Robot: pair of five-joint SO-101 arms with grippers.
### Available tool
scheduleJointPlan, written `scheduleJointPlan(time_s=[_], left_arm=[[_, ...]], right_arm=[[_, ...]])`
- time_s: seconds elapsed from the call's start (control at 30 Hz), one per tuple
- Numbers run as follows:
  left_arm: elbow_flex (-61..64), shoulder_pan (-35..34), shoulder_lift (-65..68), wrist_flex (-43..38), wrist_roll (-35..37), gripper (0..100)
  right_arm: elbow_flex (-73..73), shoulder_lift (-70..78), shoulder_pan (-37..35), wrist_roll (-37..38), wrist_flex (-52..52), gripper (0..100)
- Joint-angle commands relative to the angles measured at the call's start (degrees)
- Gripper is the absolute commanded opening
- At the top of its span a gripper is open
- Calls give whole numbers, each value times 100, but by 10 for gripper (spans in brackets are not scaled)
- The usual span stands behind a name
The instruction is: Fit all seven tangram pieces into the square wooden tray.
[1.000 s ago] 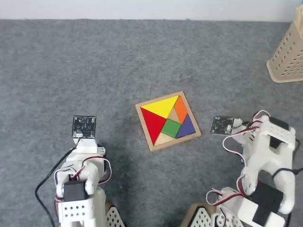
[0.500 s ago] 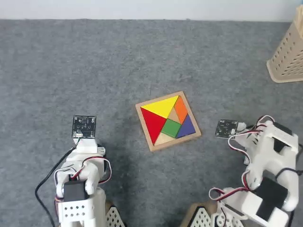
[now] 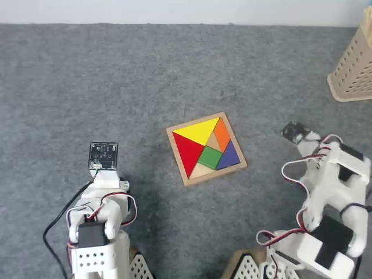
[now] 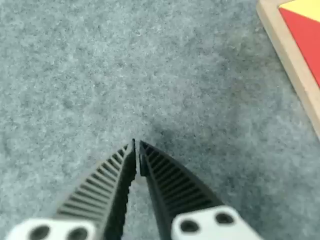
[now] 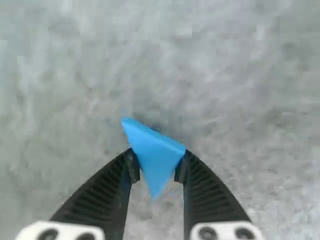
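Grey carpet [image 5: 240,60] below; blue triangle [image 5: 152,150] pinched between right fingers [image 5: 107,192].

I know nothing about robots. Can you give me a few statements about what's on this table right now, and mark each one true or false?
1. The right arm's fingers grip a blue triangle piece. True.
2. The left arm's fingers are spread wide open. False: they are shut with nothing between them, over the grey carpet.
3. The yellow piece lies outside the wooden tray. False: it sits in the tray, next to the red piece.
4. The wooden tray lies between the two arms. True.
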Motion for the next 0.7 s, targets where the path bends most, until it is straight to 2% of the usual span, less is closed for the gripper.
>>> scheduleJointPlan(time_s=[0.0,0.13,0.23,0.5,0.67], left_arm=[[-110,-26,-123,35,44,12],[-110,-26,-123,35,44,12],[-110,-26,-123,35,44,12],[-110,-26,-123,35,44,12],[-110,-26,-123,35,44,12]], right_arm=[[-554,-13,-602,-1011,426,44],[-1442,-22,-1569,-2611,1297,43],[-2136,-22,-2387,-3393,1903,43],[-2558,57,-5103,-3446,2229,44],[-2954,435,-6000,-3182,2229,44]])
